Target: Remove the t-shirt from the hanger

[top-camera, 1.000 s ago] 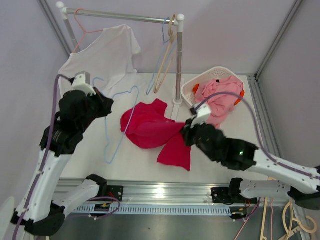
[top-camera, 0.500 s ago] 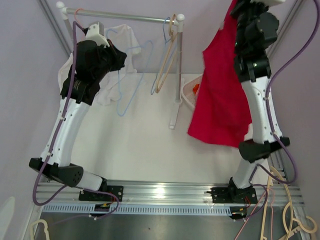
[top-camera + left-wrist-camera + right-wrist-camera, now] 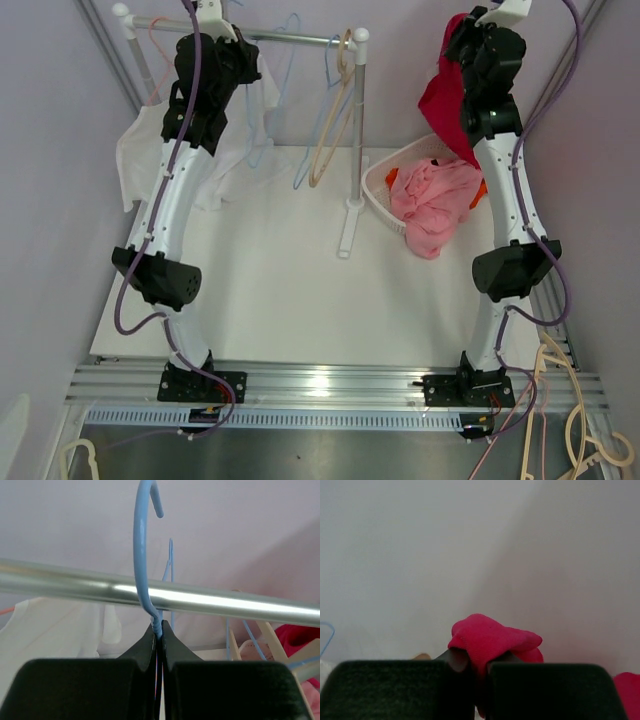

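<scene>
**Red shirt off its hanger, held high over the basket**

Both arms were stretched up toward the back of the table (image 3: 270, 290). The right gripper (image 3: 479, 667) was clamped shut on a bunched fold of the red t-shirt (image 3: 442, 100). The shirt hung from it in a crumpled mass, well apart from any hanger. It dangled directly above the white basket (image 3: 378, 190) at the rear right of the table. From overhead I could not tell whether its lower end touched what lay below.

The basket was heaped with pink cloth (image 3: 440, 195), which spilled over the near rim and down onto the table. Small orange bits showed at the basket's edges, too small to make out.

On the other side, the left gripper (image 3: 158, 630) was pinched closed on the neck of the blue hanger (image 3: 136, 555). The hook stood up across the metal rail (image 3: 225, 602); whether it rested on the rail I could not say. A white shirt (image 3: 135, 150) hung at the rail's left end, and beige hangers (image 3: 344, 55) hung at its right end.
</scene>
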Controlling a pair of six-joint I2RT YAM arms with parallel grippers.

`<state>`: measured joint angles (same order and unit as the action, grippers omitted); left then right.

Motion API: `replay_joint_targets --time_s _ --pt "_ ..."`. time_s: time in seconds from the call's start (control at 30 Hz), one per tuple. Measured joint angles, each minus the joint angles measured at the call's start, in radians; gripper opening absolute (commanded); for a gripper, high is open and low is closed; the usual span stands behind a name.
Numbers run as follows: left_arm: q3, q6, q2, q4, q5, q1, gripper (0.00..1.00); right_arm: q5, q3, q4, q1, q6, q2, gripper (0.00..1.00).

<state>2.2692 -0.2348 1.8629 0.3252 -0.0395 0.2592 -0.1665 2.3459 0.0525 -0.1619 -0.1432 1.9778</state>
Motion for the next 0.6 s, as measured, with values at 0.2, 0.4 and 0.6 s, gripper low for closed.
replay_joint_targets --time_s 0.2,0.4,0.6 --pt "0.025 0.012 0.053 -0.008 0.015 -0.003 0.01 0.075 0.011 -0.069 0.002 -0.014 0.0 0.0" --pt "0.017 0.032 0.053 -0.052 0.029 -0.005 0.01 0.108 0.097 -0.138 0.0 -0.038 0.027 0.0" --pt "0.018 0.034 0.058 -0.079 0.065 -0.021 0.01 0.082 -0.166 -0.114 -0.026 -0.048 -0.116 0.0"
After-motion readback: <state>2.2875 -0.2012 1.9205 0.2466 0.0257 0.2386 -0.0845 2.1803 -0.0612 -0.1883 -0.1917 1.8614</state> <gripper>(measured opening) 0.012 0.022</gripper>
